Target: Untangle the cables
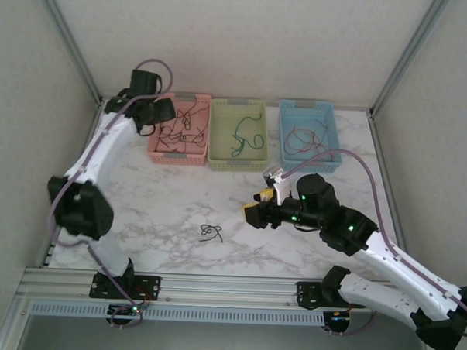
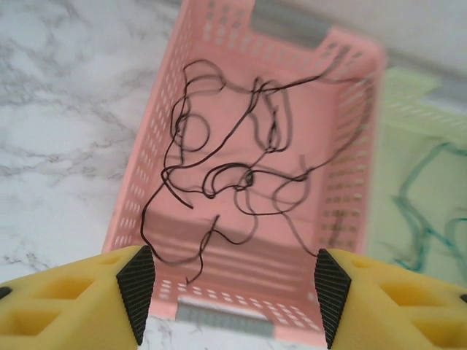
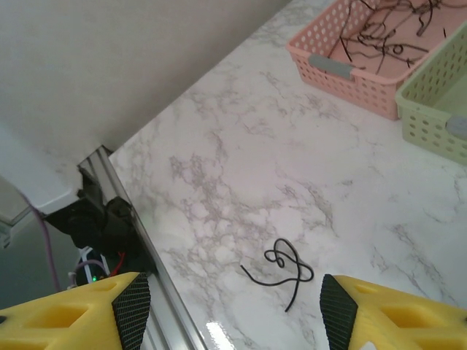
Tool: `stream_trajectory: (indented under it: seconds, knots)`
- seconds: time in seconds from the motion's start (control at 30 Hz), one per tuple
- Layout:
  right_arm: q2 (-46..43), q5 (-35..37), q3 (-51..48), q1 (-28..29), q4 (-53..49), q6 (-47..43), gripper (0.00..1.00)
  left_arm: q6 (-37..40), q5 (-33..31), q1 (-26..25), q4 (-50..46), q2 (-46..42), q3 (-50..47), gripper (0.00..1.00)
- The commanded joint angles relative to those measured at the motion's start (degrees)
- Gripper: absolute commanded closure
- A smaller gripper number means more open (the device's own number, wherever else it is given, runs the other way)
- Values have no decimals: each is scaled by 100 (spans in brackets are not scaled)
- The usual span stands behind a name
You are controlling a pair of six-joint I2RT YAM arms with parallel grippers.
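- Nearest to me, a metal rail (image 1: 213,286) runs along the table's front edge, with both arm bases bolted to it.
- Just beyond it, on the bare marble table (image 1: 154,210), lies one loose black cable (image 1: 211,233), curled into a small knot of loops with its ends trailing, touching nothing else.
- The right gripper (image 3: 232,310) hangs above the table to the right of that cable and well apart from it. Its yellow fingers (image 3: 73,313) are spread wide with nothing between them.
- Farther back, three baskets stand side by side in a row: a pink basket (image 1: 178,159) on the left, a green basket (image 1: 237,164) in the middle and a blue basket (image 1: 310,160) on the right.
- Black cables (image 2: 233,171) sprawl in a loose tangle across the pink basket's floor.
- A green cable (image 1: 247,133) lies in the green basket, and reddish cables (image 1: 306,139) lie in the blue one.
- Farthest off, the left gripper (image 2: 230,292) hovers over the pink basket, jaws wide apart and empty, clear of the black tangle below.
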Motion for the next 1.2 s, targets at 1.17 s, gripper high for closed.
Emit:
stream_trajectory:
  seconds: [1.17]
  knots:
    - [5000,-85,839,766,550,2625,59,75,1170,-218,-205,-5309,-4437,32]
